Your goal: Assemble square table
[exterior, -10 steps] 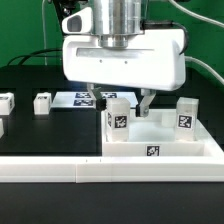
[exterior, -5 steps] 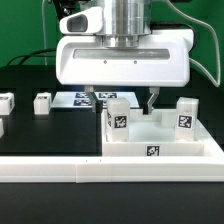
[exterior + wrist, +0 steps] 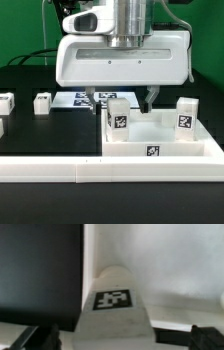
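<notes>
The square table's top is a white slab with a raised rim and a tag on its front edge, lying at the exterior view's right. Two tagged white legs stand upright on it, one at its left corner and one at the right. My gripper hangs over the left leg, open, with one finger on each side of it. In the wrist view that leg rises between the dark fingertips, and my gripper grips nothing. The slab lies under the leg.
Loose white legs lie on the black table at the exterior view's left. The marker board lies behind the gripper. A long white border rail runs along the front edge.
The gripper body has turned in place over the left leg. The jaws stay open, and the legs and slab have not moved.
</notes>
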You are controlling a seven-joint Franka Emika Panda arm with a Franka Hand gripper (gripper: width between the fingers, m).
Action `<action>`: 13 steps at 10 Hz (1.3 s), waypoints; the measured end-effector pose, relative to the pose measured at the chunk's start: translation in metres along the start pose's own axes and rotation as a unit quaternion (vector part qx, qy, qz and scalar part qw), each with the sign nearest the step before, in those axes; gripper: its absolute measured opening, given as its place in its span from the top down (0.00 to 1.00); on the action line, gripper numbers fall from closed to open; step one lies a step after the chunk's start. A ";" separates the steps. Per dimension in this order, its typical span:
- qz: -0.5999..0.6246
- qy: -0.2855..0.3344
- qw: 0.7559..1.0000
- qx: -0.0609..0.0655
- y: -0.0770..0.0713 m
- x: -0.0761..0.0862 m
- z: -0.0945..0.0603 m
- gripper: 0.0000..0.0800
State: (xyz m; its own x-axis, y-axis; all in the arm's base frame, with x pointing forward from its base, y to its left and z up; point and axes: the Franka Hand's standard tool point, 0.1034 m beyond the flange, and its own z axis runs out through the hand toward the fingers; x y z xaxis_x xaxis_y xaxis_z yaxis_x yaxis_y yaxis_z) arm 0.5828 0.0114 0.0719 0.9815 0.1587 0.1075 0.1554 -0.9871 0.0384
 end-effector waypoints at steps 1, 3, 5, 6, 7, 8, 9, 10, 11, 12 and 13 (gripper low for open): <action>-0.002 0.000 1.000 -0.001 0.000 0.000 0.000 0.30; 0.000 0.000 1.000 -0.001 0.001 0.000 0.000 0.53; 0.009 0.000 1.000 -0.001 0.001 0.000 0.000 0.64; 0.016 0.000 1.000 -0.001 0.001 0.000 0.000 0.64; 0.016 0.000 1.000 -0.001 0.001 0.000 0.000 0.64; 0.033 0.000 0.999 -0.001 0.001 0.000 0.000 0.64; 0.072 0.000 0.997 -0.001 0.001 0.000 0.000 0.64; 0.116 0.000 0.993 -0.001 0.002 0.000 0.001 0.64; 0.169 0.003 0.986 0.001 0.003 0.000 0.001 0.64; 0.232 0.005 0.973 0.004 0.004 0.000 0.001 0.64; 0.297 0.006 0.955 0.007 0.006 0.000 0.001 0.64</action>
State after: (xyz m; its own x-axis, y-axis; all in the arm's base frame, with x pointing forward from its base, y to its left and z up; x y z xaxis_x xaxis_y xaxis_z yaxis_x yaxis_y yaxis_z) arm 0.5838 0.0059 0.0714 0.8954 -0.4293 0.1178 -0.4269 -0.9031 -0.0463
